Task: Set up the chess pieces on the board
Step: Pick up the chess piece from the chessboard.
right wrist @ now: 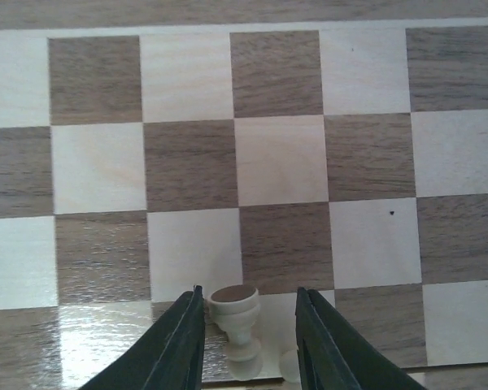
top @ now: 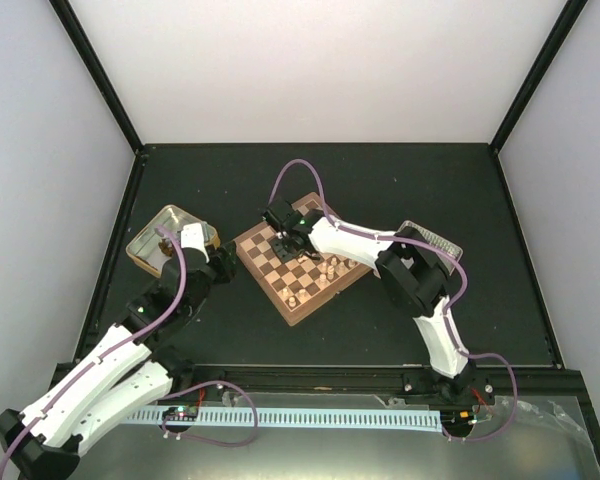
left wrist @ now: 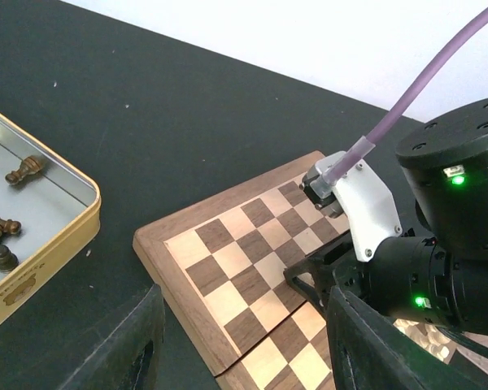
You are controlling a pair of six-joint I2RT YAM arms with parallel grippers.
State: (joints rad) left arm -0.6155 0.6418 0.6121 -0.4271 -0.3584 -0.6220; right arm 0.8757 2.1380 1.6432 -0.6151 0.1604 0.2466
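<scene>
The board [top: 302, 283] lies turned like a diamond in the middle of the black table. Several cream chess pieces [top: 331, 266] stand on its right half. My right gripper [top: 281, 226] hangs over the board's middle. In the right wrist view its jaws [right wrist: 248, 325] are open around one cream piece [right wrist: 234, 305]. The piece touches the left finger, and a gap shows on the right. My left gripper [top: 216, 256] hovers beside the board's left corner [left wrist: 228, 260], open [left wrist: 244, 357] with nothing between its fingers.
An open gold-rimmed tin [top: 152, 250] with dark brown pieces [left wrist: 24, 169] sits left of the board, behind my left arm. A second metal tin [top: 438, 240] lies to the right, partly under the right arm. The right wrist [left wrist: 447, 244] fills the left wrist view's right side.
</scene>
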